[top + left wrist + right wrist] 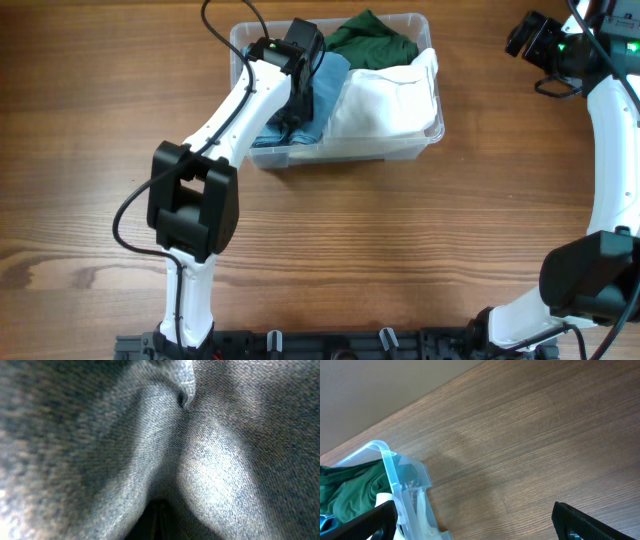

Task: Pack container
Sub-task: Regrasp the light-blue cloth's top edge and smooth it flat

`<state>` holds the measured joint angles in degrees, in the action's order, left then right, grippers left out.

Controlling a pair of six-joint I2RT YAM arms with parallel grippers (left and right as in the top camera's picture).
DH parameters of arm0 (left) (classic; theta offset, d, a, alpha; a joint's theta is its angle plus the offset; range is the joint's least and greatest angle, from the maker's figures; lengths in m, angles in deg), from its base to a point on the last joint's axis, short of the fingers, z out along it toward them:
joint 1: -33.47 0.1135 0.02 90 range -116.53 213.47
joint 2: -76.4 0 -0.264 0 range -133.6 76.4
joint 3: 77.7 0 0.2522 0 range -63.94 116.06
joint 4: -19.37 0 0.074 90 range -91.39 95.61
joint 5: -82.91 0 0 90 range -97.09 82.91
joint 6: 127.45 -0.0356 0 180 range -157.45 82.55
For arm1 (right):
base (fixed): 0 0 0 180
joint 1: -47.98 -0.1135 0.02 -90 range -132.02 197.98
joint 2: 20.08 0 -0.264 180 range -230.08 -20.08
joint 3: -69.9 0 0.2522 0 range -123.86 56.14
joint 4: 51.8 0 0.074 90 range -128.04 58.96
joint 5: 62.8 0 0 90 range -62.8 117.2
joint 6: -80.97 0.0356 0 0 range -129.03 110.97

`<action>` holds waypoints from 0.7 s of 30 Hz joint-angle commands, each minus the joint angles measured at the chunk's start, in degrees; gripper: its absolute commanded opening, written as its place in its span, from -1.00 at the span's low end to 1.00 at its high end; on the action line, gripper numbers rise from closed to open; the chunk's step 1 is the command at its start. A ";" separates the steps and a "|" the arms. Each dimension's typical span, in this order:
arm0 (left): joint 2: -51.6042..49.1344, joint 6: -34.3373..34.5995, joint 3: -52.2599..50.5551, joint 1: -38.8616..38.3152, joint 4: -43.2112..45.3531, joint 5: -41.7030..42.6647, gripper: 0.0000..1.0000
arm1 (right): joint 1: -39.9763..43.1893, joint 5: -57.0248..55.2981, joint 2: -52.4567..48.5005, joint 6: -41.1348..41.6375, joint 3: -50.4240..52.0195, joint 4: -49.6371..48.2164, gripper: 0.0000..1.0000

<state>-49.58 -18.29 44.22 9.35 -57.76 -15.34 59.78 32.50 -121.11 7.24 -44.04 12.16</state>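
Observation:
The clear container (350, 157) stands at the table's far middle. It holds a green cloth (372, 40), a white cloth (385, 95) and a blue denim piece (322, 105). My left gripper (297, 112) reaches down into the container's left half, shut, with its tips pushed into the denim. In the left wrist view the denim (210, 470) fills the frame, and the dark shut tips of the left gripper (160, 522) barely show at the bottom. My right gripper (525, 38) hovers at the far right, off the container, open and empty. The right wrist view shows the container's corner (390, 467) at the lower left.
Bare wooden tabletop (420, 250) surrounds the container on all sides. The left arm's black cable (215, 25) loops over the container's far left corner. The arm bases sit along the near edge.

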 commanded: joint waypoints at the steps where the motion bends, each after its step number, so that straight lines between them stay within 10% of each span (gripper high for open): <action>1: 4.57 -0.74 -1.31 0.37 1.09 2.64 -0.92 | -0.15 -0.42 -0.76 0.42 0.24 -0.02 0.99; 21: 12.04 -0.74 -1.31 1.97 10.78 -10.29 -0.77 | -0.15 -0.42 -0.76 0.42 0.24 -0.02 0.99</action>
<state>-37.03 -18.29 43.08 9.81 -47.93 -21.33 59.78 32.50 -121.11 7.24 -44.06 12.16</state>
